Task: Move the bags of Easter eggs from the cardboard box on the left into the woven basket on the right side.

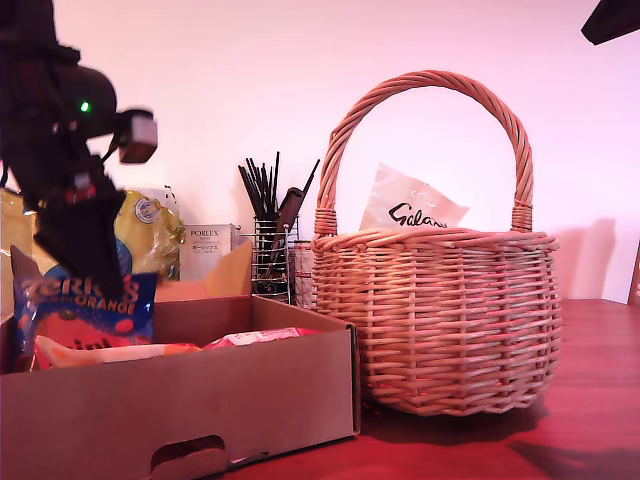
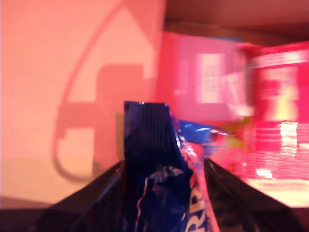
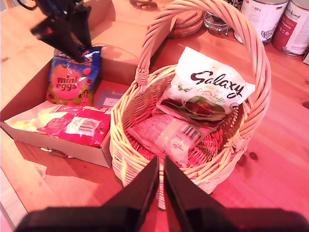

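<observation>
My first gripper [image 2: 164, 166] clamps the dark blue-orange mini eggs pouch [image 1: 85, 310] at the exterior view's left, hanging upright over the brown cardboard box [image 1: 250, 385]; the tan wicker basket [image 1: 440, 330] lies to the exterior view's right. My second gripper [image 3: 161, 181], nearer the basket, is clenched empty.

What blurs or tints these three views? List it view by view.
Exterior view: strong pink cast; the arm at that view's left is a near-black silhouette; the woven basket is sharp. First wrist view: the background is smeared red and pink, a curved, blocky shadow lies on the wall, and the blue pouch in my first claw is fairly crisp. Second wrist view: sharpest, warm reddish tint; my second claw is dark.
</observation>
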`<state>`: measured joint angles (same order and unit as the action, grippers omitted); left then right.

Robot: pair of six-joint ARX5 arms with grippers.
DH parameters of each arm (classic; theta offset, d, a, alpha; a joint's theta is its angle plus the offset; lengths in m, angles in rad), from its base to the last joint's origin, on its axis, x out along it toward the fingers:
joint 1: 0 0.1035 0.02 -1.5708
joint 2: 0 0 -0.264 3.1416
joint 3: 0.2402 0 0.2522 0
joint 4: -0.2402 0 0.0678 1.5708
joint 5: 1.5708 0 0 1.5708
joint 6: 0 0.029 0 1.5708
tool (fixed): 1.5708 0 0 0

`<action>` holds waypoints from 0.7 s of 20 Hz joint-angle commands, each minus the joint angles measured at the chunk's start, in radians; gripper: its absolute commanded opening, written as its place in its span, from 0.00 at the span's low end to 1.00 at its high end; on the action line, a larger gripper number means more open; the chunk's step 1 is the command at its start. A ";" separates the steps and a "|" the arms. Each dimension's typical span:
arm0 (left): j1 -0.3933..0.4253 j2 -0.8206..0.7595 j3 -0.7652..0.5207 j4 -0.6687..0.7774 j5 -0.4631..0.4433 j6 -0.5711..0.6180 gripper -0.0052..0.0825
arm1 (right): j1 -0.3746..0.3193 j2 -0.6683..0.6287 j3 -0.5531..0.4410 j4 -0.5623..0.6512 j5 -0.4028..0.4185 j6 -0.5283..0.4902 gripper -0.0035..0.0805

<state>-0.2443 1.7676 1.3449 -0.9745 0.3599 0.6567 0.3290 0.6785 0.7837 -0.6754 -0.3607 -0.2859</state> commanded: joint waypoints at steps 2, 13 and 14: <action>-0.035 -0.011 0.014 -0.088 0.029 -0.060 0.47 | 0.005 0.000 0.017 0.003 -0.008 0.000 0.03; -0.157 -0.007 -0.074 -0.079 -0.112 -0.215 0.49 | 0.005 0.000 0.017 0.006 -0.034 0.001 0.03; -0.167 -0.006 -0.087 -0.060 -0.123 -0.218 0.49 | 0.005 0.000 0.017 0.006 -0.034 0.001 0.03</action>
<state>-0.3950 1.7622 1.2915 -1.0420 0.2371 0.4461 0.3290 0.6785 0.7837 -0.6746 -0.3874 -0.2859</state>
